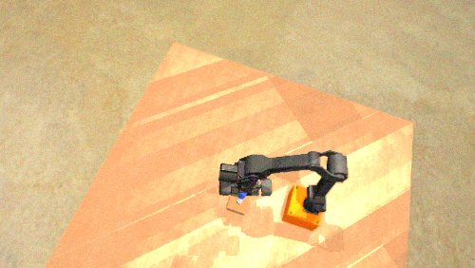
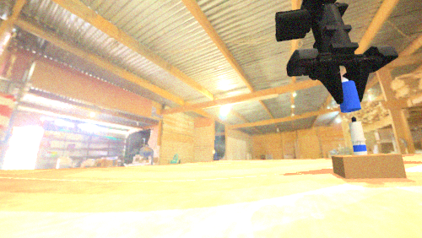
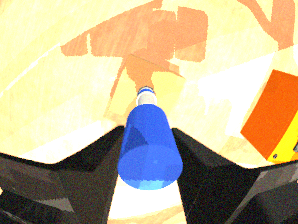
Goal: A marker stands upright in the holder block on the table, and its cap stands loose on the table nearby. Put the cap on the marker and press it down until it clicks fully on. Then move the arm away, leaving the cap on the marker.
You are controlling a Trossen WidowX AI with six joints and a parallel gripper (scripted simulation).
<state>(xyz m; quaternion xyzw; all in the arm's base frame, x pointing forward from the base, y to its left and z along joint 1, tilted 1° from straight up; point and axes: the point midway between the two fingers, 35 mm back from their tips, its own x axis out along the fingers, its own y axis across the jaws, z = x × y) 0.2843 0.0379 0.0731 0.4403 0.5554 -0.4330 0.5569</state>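
Orange-and-cream wooden table top [image 1: 190, 143] sits on a tan floor; the exterior view alone shows a timber-beamed shed roof. There the black parallel-jaw gripper [image 2: 348, 90] pinches the blue cylindrical cap [image 2: 349, 96] just above the white, blue-banded marker [image 2: 358, 137] upright in its brown holder block [image 2: 368, 165]. Only the top and wrist views catch the orange base [image 3: 273, 116].
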